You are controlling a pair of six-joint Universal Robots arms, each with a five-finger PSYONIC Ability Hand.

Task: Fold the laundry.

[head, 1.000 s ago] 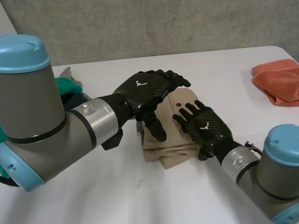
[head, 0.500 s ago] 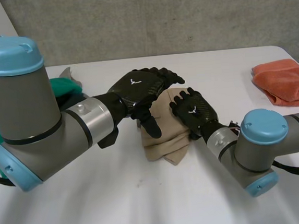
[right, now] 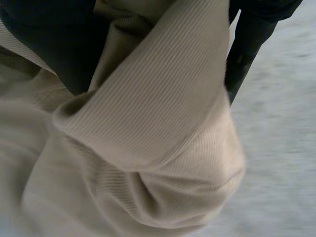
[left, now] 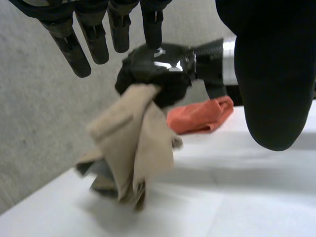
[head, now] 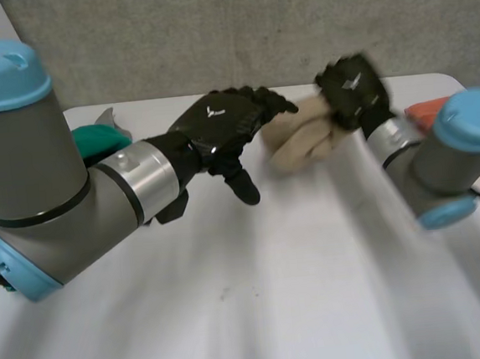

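White counter (head: pixel 277 311), grey wall (head: pixel 210 31) behind: our right hand (head: pixel 352 90) clenches its fingers on the beige cloth (head: pixel 300 145), raised above it; our left hand (head: pixel 219 131) hovers beside, fingers loose, empty. We see the orange towel (left: pixel 200 116) and green cloth (head: pixel 102 139) at opposite ends.

One beige cloth (head: pixel 300 145), one orange cloth (left: pixel 197 116), one green cloth (head: pixel 98 141), one table (head: pixel 275 294).

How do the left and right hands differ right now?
Grip: the left hand is open, fingers straight, holding nothing; the right hand is shut on the beige cloth.
Load: the beige cloth hangs bunched from the right hand; nothing hangs from the left hand.
Place: the right hand is nearer the orange cloth; the left hand is nearer the green cloth.
Shared: both are black, over the white table.
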